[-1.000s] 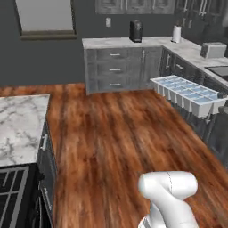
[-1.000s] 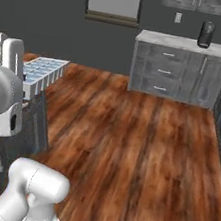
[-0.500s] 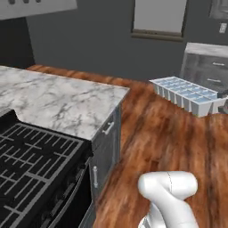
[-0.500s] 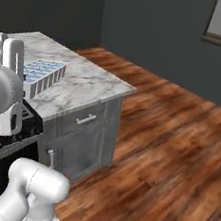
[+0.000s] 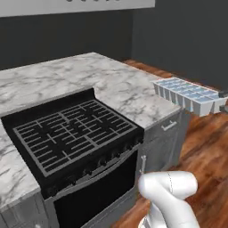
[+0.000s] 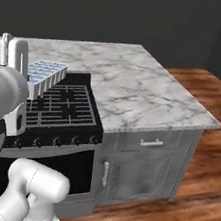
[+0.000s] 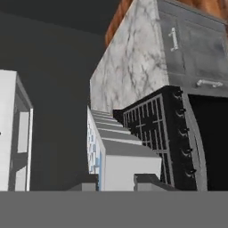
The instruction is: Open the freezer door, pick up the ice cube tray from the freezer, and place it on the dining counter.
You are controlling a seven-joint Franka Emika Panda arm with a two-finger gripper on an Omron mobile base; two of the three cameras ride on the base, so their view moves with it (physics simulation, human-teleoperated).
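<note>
The small pale-blue and white ice cube tray with its grid of square cells (image 5: 189,94) is held clear of every surface, carried level in the air in front of the robot. In the hand view the tray (image 7: 116,151) runs away from the camera between the two dark finger tips of the gripper (image 7: 116,181), and the jaws are seen closed on its near end, one tip on each side.

Compared with one second ago, the whole scene in both base views has changed: the wooden floor and the far grey drawer cabinets have been replaced by a broad white marble slab with grey veins (image 5: 120,84) into which a black gas stove with a cast-iron grate (image 5: 73,131) is set. Since the tray has kept the same place in each base view while everything behind it has shifted, the change is judged to be a turn or drive of the base, not a move of the tray. The grip has not altered over that time.

In the right base view the tray (image 6: 45,74) is seen above the far left part of the stove grate (image 6: 62,106), with bare marble (image 6: 146,90) lying beside it to the right, over grey cabinet fronts (image 6: 147,164). The freezer stages are judged done and the carry under way. Whether this slab is the dining counter cannot be told for certain; if it is, the tray has yet to be brought over bare marble, off the burners, and lowered.
</note>
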